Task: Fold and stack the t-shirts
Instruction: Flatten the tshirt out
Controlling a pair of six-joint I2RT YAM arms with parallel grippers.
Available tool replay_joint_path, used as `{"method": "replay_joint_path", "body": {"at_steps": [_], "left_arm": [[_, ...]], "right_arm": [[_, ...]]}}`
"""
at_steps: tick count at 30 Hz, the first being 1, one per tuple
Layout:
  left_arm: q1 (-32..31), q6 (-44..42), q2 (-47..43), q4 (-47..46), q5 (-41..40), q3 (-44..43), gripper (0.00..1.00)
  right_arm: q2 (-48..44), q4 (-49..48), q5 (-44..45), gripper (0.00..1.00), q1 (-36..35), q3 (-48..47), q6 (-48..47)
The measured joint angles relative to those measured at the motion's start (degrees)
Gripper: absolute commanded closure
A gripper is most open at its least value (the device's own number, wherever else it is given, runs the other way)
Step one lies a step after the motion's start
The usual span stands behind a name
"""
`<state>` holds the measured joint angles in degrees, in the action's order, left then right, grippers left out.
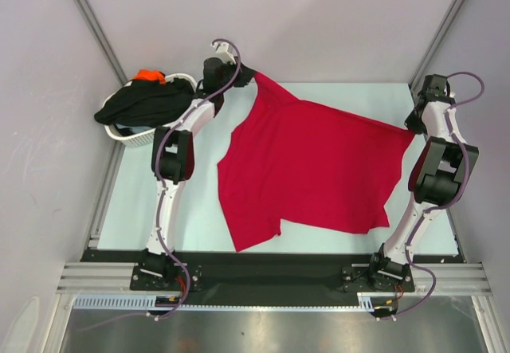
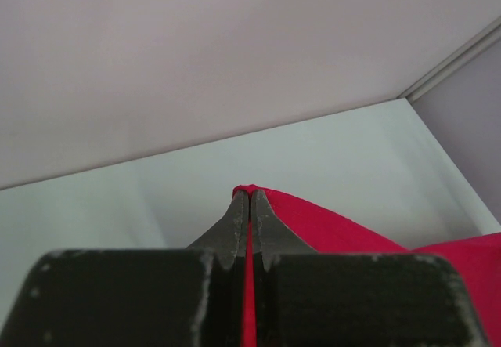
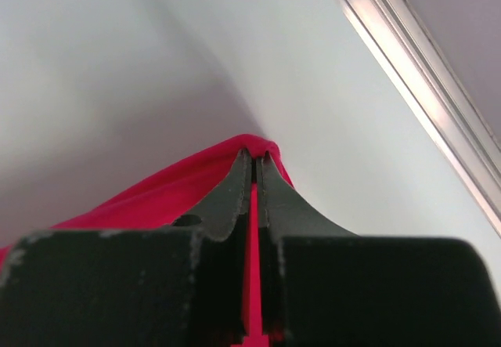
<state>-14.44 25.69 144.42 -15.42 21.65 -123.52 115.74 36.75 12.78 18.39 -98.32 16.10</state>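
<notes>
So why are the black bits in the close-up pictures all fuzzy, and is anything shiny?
Left wrist view: the jaws pinching the red t-shirt sit too near the lens, so they blur. Right wrist view: same blur, plus glare on the metal rail. Top view: sharp, with the steel sheet gleaming softly.

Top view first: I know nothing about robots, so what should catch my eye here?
The bright red t-shirt dominates, spread across the middle of the table. The left gripper pinches its far-left corner and the right gripper its right corner. At the far left, a white basket is heaped with a black t-shirt and some orange cloth.
</notes>
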Motion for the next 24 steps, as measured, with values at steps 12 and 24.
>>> {"method": "replay_joint_path", "body": {"at_steps": [12,24], "left_arm": [[0.11,3.61,-2.58,-1.36,1.09,3.50,1.00],[0.09,-4.33,-46.21,9.27,3.15,14.40,1.00]], "right_arm": [[-3.93,0.81,-4.07,1.00,-4.24,0.94,0.37],[-42.47,-1.40,-11.28,1.00,-2.60,6.19,4.52]]}}
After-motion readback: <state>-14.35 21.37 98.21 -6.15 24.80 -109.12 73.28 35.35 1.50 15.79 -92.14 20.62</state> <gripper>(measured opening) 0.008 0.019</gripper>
